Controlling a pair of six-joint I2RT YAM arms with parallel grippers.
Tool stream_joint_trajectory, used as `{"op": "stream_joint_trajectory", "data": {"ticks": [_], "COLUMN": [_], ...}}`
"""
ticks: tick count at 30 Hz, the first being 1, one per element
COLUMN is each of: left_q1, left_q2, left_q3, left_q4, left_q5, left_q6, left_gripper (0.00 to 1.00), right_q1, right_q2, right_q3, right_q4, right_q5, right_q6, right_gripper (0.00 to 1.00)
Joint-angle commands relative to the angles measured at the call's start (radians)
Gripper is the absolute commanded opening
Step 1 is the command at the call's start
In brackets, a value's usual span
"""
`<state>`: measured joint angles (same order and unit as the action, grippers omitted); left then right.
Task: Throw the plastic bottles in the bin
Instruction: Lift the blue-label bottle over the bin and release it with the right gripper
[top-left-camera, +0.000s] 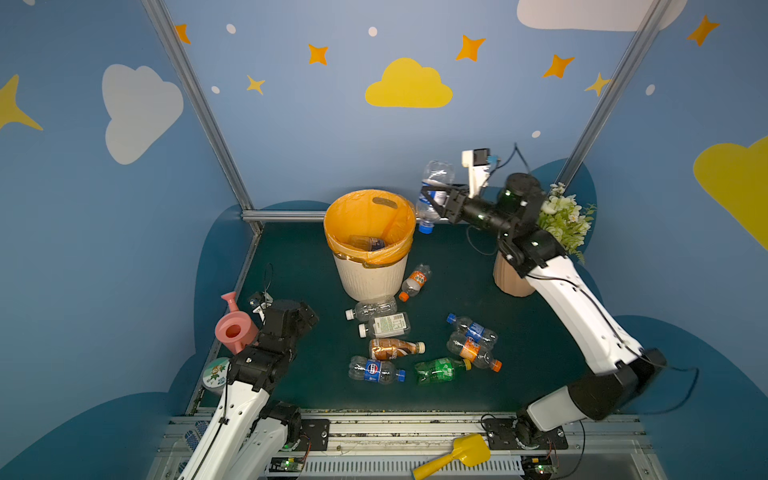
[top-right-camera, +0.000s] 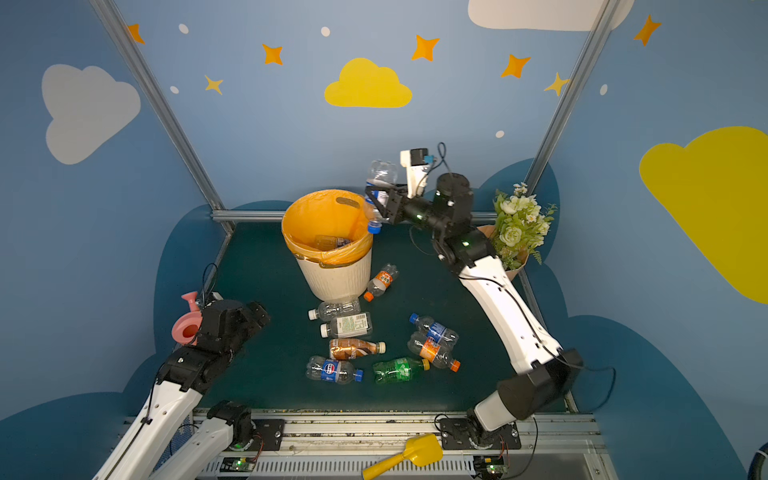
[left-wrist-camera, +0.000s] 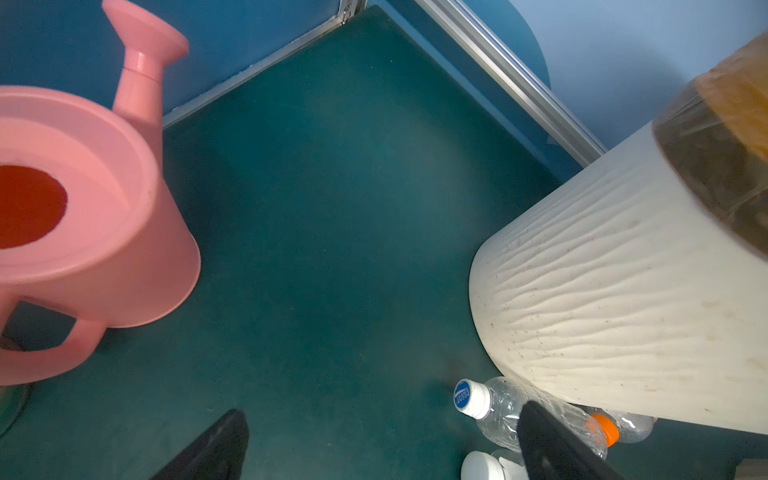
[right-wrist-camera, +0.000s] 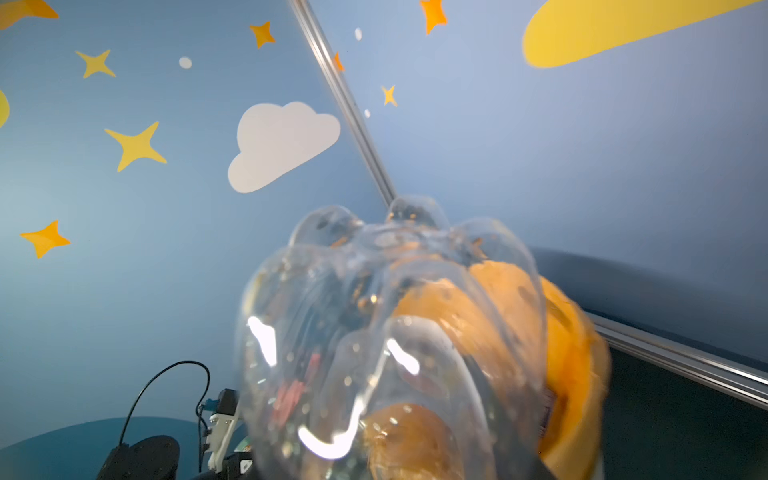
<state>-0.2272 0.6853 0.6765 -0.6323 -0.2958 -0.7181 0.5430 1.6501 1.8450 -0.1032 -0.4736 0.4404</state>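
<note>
The right gripper (top-left-camera: 432, 198) is clenched around the middle of a clear blue-labelled bottle (top-left-camera: 439, 174). It holds the bottle in the air with the long axis close to upright, blue cap down and base up. The bin (top-left-camera: 370, 278) lies to the left of this gripper and below it. In both top views the cap hangs at the right edge of the orange-lined rim; whether it is over the opening or just outside, I cannot tell. On that showing, the drop calls for a short carry leftward over the mouth before letting go. The left gripper (left-wrist-camera: 382, 411) is released and empty, low at the near left beside the pink watering can (left-wrist-camera: 95, 208). The other bottles (top-left-camera: 395, 348) lie flat on the table (top-left-camera: 299, 266), on the near side of the bin.
</note>
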Motion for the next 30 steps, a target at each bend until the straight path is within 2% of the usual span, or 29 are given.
{"op": "stream_joint_trajectory", "data": {"ticks": [1,3,5,7,8,10,14,20,24,30], "left_q1": [0.007,0.006,0.008,0.008,0.009,0.008,0.008,0.004,-0.011,-0.095], "left_q2": [0.012,0.038,0.067,0.085,0.086,0.074,0.015,-0.068,-0.087,-0.082], "left_q3": [-0.006,0.01,0.038,0.056,0.064,0.074,0.063,0.051,0.073,0.098], "left_q4": [0.007,0.008,-0.012,-0.026,-0.031,-0.035,-0.005,0.042,0.043,0.024], "left_q5": [0.042,0.061,0.07,0.07,0.073,0.077,0.079,0.081,0.088,0.018], "left_q6": [-0.011,-0.002,0.012,0.023,0.026,0.026,0.028,0.086,0.123,0.147], "left_gripper": [1.0,1.0,1.0,1.0,1.0,1.0,1.0,1.0,1.0,1.0], "right_q1": [0.043,0.045,0.036,0.021,0.013,0.012,0.0,-0.034,-0.074,-0.149], "right_q2": [0.225,0.396,0.525,0.544,0.508,0.386,0.037,-0.299,-0.431,-0.543], "right_q3": [0.255,0.561,0.866,0.984,0.974,0.845,0.333,-0.209,-0.461,-0.66], "right_q4": [-0.21,-0.486,-0.72,-0.795,-0.794,-0.717,-0.392,-0.176,-0.117,-0.128], "right_q5": [-0.11,-0.1,-0.012,0.059,0.095,0.165,0.259,0.307,0.313,0.34], "right_q6": [-0.054,-0.126,-0.174,-0.187,-0.196,-0.231,-0.247,-0.288,-0.279,-0.225], "right_gripper": [0.49,0.62,0.8,0.88,0.89,0.92,0.93,0.94,0.94,0.94]}}
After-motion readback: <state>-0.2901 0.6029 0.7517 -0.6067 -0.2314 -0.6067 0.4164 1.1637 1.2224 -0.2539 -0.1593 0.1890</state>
